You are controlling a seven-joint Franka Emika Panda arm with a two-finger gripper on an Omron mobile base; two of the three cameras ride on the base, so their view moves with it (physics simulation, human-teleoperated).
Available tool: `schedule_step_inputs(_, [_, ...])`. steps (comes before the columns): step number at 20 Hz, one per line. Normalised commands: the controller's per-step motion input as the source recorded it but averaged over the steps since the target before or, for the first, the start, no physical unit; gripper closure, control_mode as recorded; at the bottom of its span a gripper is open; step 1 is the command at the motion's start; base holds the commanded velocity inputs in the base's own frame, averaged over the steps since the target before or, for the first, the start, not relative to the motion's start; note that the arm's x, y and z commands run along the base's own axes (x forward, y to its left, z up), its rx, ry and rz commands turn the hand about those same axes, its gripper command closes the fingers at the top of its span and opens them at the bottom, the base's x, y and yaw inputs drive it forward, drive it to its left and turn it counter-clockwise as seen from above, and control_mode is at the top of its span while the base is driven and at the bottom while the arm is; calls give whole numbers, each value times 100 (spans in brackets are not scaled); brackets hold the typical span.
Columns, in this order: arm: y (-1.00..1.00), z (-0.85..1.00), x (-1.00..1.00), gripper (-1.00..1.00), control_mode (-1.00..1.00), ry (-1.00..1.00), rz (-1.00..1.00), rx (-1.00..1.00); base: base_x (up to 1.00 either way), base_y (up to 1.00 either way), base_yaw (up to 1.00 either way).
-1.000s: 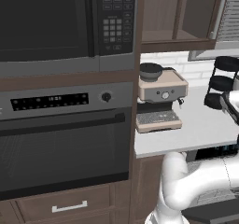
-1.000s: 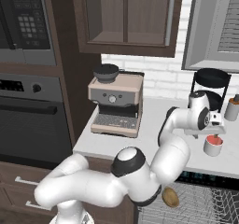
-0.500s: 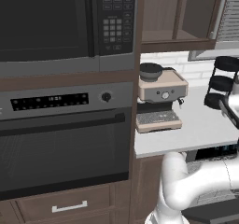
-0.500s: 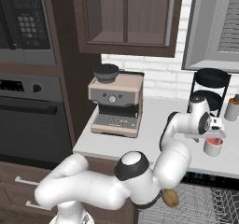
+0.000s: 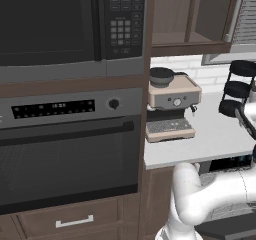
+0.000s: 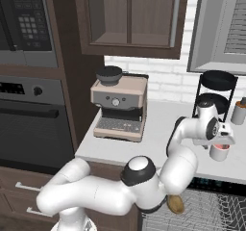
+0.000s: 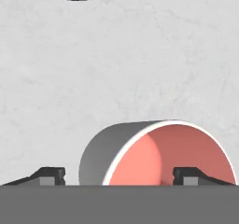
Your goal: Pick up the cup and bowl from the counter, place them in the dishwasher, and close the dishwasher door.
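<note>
The cup point(image 7: 158, 155) sits on the counter point(image 7: 116, 69) right below the hand, its pale wall outside and a reddish-pink inside showing. In the hand view it lies at six o'clock, reaching past the right of the two dark fingertips point(image 7: 50, 175), which stands over its opening, while the left one is outside it; the jaws are open but not around it. From the right base view the cup point(image 6: 220, 151) is at three o'clock, just under the gripper point(image 6: 222, 140), with the black three-tier stand point(image 6: 215, 96) close behind it at two o'clock and a small grey shaker point(image 6: 238, 111) beside that.

The coffee machine point(image 6: 118, 108) stands well apart toward nine o'clock of the cup, against the white brick wall. Below the counter edge, the dishwasher point(image 6: 202, 211) shows its grey wire rack, and a brownish bowl point(image 6: 175, 204) rests there by the arm. Further left come the oven point(image 5: 70, 154) and the microwave point(image 5: 75, 26); their panel markings are too small to read.
</note>
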Motion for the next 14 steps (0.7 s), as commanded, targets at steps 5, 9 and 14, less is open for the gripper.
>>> schedule_step_inputs(5, [0,-16,0,100,-100,7,0,0,0,0,0])
schedule_step_inputs(9, [1,-17,-1,100,-100,8,0,0,0,0,0])
schedule_step_inputs(14, [2,-6,-39,100,-100,1,0,3,0,0,0])
